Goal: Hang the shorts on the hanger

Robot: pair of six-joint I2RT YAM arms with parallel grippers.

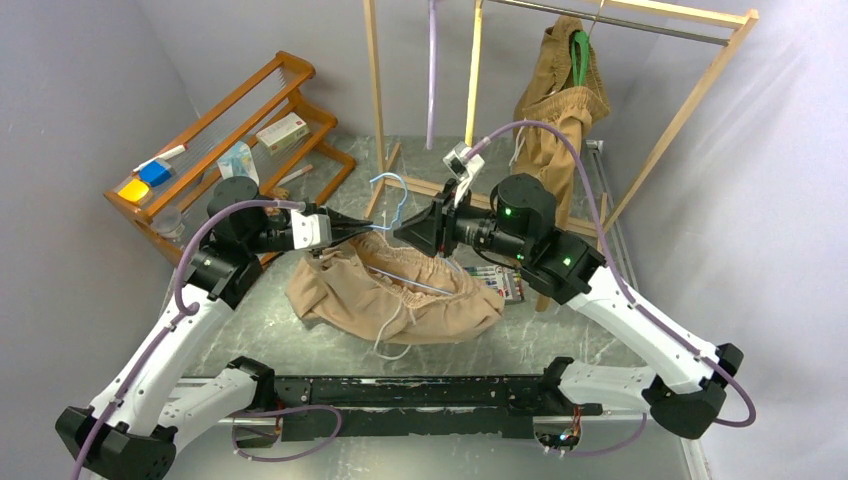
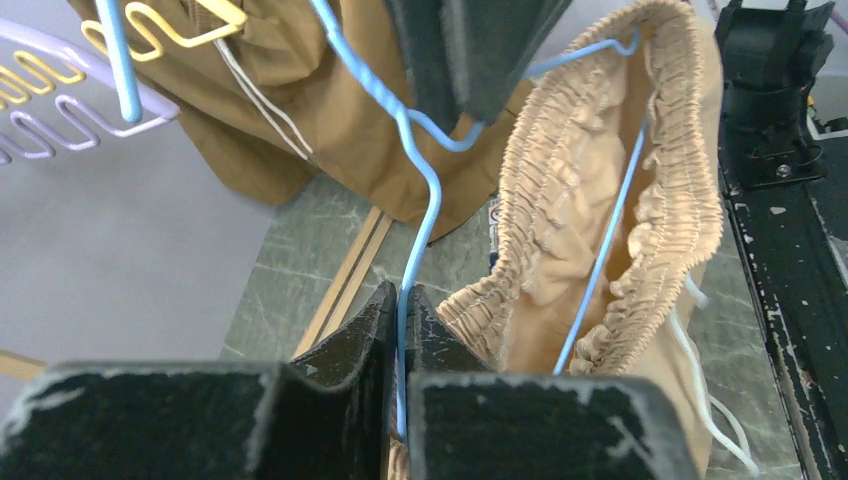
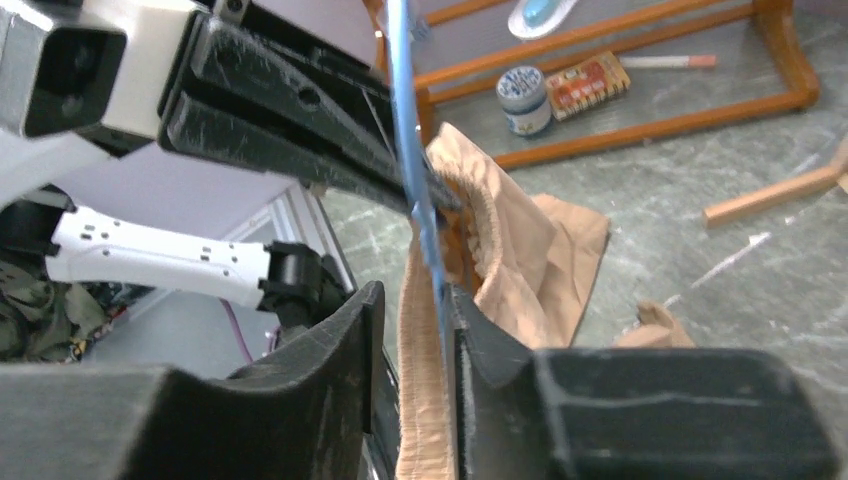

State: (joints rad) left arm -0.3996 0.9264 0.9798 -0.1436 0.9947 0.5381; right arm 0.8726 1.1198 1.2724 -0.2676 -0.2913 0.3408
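The light tan shorts (image 1: pixel 400 295) lie bunched on the table, the waistband (image 2: pixel 600 200) open and lifted. The thin light-blue hanger (image 1: pixel 393 192) stands with its hook up, and its arm runs inside the waistband (image 2: pixel 610 215). My left gripper (image 1: pixel 370 229) is shut on the hanger's wire below the neck, which shows in the left wrist view (image 2: pixel 402 300). My right gripper (image 1: pixel 402 231) faces it tip to tip. In the right wrist view (image 3: pixel 412 310) its jaws stand apart around the blue wire (image 3: pixel 425 220) and a strip of the waistband (image 3: pixel 420 400).
A wooden shelf rack (image 1: pixel 250 110) with small items stands at the back left. A wooden clothes rack (image 1: pixel 690 100) holds darker brown shorts (image 1: pixel 555 110) on a green hanger. A lilac hanger (image 1: pixel 432 70) and a yellow hanger (image 1: pixel 472 70) hang behind. A small box (image 1: pixel 505 285) lies under the right arm.
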